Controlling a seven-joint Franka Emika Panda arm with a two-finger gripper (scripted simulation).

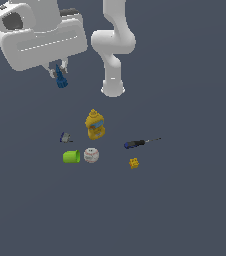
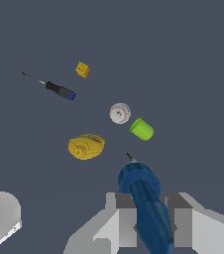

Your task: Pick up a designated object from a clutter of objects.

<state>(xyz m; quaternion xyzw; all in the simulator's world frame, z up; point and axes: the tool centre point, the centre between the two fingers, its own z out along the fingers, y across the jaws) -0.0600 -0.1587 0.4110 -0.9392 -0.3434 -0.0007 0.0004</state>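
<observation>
High above the dark surface, at the exterior view's upper left, the end effector is closed on the dark blue tapered piece, which hangs between its fingers clear of everything below; in the wrist view the piece fills the gap between the two pads, its wide end pointing toward the clutter; well below lie the yellow bottle standing upright, the grey-blue clamp-like bit to the exterior view's left of it, the lime green cup just beside the white baseball, the blue-handled screwdriver off to the exterior view's right, and the tiny yellow brick near it, all apart from the lifted piece.
</observation>
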